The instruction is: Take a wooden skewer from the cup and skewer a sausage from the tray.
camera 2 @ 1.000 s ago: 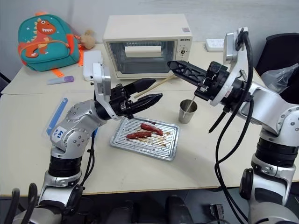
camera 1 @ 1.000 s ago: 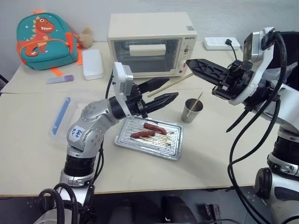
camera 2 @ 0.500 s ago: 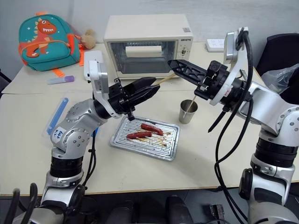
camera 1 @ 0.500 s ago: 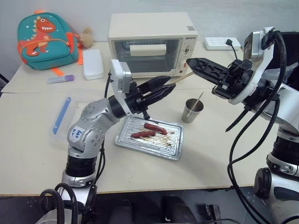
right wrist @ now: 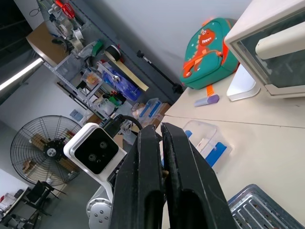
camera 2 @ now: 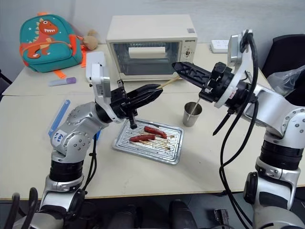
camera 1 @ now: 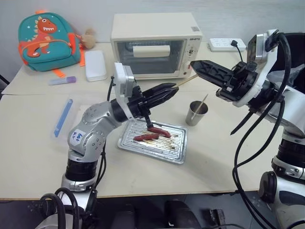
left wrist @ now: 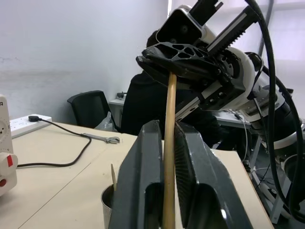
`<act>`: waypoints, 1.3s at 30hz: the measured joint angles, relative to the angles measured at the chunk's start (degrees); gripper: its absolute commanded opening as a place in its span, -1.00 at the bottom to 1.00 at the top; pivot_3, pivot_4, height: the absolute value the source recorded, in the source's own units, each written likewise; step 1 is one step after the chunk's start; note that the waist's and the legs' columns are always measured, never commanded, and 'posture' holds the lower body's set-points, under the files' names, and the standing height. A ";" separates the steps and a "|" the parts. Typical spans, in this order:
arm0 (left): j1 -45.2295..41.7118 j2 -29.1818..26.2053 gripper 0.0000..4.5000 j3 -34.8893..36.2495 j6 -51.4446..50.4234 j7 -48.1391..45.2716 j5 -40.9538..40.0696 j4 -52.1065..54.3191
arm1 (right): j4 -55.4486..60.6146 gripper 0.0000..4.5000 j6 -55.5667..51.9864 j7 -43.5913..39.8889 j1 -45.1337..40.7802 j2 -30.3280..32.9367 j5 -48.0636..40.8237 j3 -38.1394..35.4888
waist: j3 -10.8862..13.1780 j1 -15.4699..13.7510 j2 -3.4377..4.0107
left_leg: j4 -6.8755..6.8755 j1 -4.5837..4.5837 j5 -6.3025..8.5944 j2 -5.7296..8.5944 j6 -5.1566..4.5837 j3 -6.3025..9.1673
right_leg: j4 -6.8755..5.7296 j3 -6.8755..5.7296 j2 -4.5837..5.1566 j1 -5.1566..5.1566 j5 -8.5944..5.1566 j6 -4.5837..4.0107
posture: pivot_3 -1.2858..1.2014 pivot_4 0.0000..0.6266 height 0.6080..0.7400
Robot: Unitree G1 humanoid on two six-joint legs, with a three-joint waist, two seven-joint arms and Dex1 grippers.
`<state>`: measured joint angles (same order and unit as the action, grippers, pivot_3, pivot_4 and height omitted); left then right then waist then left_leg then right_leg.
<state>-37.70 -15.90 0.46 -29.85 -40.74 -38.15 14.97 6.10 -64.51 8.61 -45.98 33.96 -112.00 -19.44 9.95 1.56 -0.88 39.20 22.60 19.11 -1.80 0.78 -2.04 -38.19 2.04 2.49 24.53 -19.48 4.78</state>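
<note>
the wooden skewer (camera 1: 183, 81) hangs in the air above the bench (camera 1: 28, 157), both ends gripped: the left claw (camera 1: 167, 90) has its two black fingers pressed together on one end, and the right claw (camera 1: 196, 65) is pinched shut on the other end. in the left wrist view the stick (left wrist: 168, 143) runs up between the left fingers (left wrist: 140, 191) to the tip of the right claw (left wrist: 157, 59).

below the left claw lies the tray (camera 1: 174, 155), set at a slight angle in the middle of the bench, well back from the near edge. two sausages lie on its ridged floor: one sausage (camera 1: 158, 130) farther back, a second sausage (camera 1: 146, 137) just beside it. the near half of the tray floor is bare. the cup (camera 1: 196, 113) stands upright just beyond the tray's right far corner, apart from it, with another skewer (camera 1: 202, 102) leaning out of it. there is open bench between the tray and the near edge, and to the right of the cup.

at the back stands a cream toaster oven (camera 1: 155, 44), with a white power strip (camera 1: 226, 44) to its right. to its left are a white case (camera 1: 94, 65), a teal dinosaur backpack (camera 1: 44, 40) and a small purple item (camera 1: 61, 80). a clear box with a blue clip (camera 1: 62, 117) lies at the left. the right wrist view shows shelving and a standing fan (right wrist: 40, 148) in the room; the left wrist view shows an office chair (left wrist: 93, 107) and a person in dark clothing (left wrist: 143, 102) behind the right arm.
</note>
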 measured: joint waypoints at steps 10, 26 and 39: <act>-0.19 -2.41 -1.00 1.45 1.12 -0.07 0.67 -1.22 | 0.08 -0.16 -1.00 -0.57 0.01 0.63 0.10 -0.82 | 0.00 0.03 0.00 | -0.02 0.00 0.00 -0.01 0.00 0.00 | 0.02 0.00 -0.01 0.01 0.00 0.00 | 0.03 -0.52 1.00; 21.38 -36.26 -1.00 20.18 -10.92 -14.19 -7.32 11.29 | 19.68 0.07 6.40 -34.62 0.82 23.75 53.69 31.23 | 0.11 -0.13 0.13 | -0.19 -0.02 0.02 0.04 0.01 0.09 | 0.45 0.01 0.12 0.05 -0.02 -0.03 | 0.03 -0.52 1.00; 37.57 -39.38 -1.00 35.35 -13.52 -14.68 -9.48 16.51 | 16.95 0.75 24.18 -48.60 2.05 10.59 84.43 47.51 | 0.11 0.47 0.11 | -0.25 -0.14 0.01 0.03 0.02 0.09 | 0.39 0.01 0.10 0.02 -0.02 -0.04 | 0.03 -0.52 1.00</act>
<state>-0.14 -55.28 35.81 -43.37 -55.41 -47.63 31.48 23.05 -40.33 -39.99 -43.92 44.55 -27.57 28.07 10.06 2.03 -0.77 38.95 22.46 19.13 -1.77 0.80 -1.95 -37.81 2.05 2.59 24.55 -19.50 4.74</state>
